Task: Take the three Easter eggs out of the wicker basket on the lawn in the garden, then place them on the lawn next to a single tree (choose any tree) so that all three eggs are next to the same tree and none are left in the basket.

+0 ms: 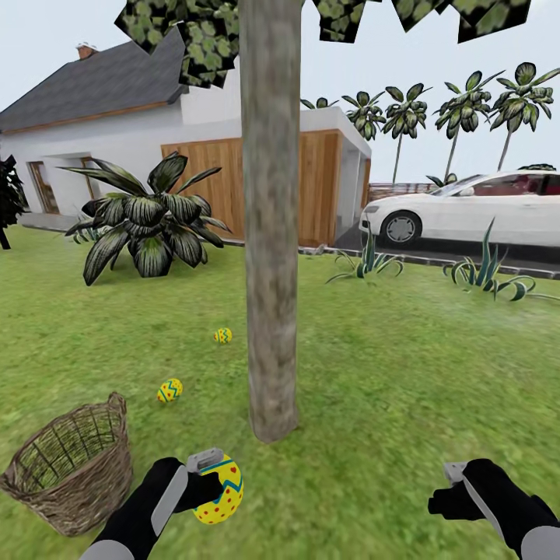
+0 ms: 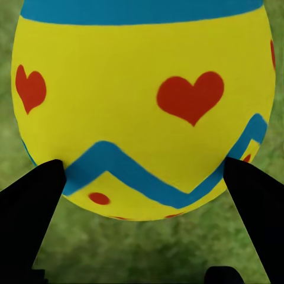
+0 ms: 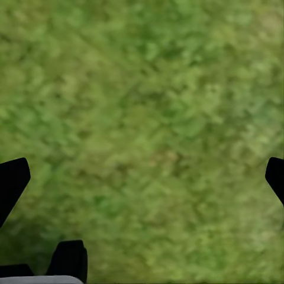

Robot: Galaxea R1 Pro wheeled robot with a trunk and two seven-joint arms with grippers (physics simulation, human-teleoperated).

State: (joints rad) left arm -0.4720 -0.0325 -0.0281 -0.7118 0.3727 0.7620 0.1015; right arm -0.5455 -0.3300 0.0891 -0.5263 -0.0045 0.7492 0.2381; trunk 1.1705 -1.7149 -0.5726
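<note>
- Closest to the head camera, the left gripper [image 1: 208, 486] is hanging low over the grass with its two fingers clamped on a yellow Easter egg with red hearts and a blue zigzag band [image 1: 220, 490]. It's sitting just in front of the straight grey-brown tree trunk [image 1: 270, 233], so my guess is it's being carried in for a drop by that tree.
- The left wrist camera is giving the good close-up: both dark fingertips [image 2: 32, 195] are pressing on opposite sides of that egg [image 2: 142, 112], with blurry grass underneath, so it looks like it's not touching the ground yet.
- The right gripper [image 1: 459, 486] is hovering off to the side holding nothing. Its wrist view is showing the fingertips [image 3: 13, 180] spread wide apart over bare bright green lawn [image 3: 142, 118], probably just parked out of the way.
- Two more small yellow painted eggs are already lying on the grass left of the trunk, one nearer [image 1: 169, 390] and one further back [image 1: 223, 335], both near it.
- The brown woven wicker basket [image 1: 74, 467] is tipping over a bit at the lower left, and what I can see of its inside looks empty, so this should be the last egg.
- The head view is also picking up a white house [image 1: 101, 140], a dark leafy plant [image 1: 152, 218] and a white car [image 1: 467, 206].
</note>
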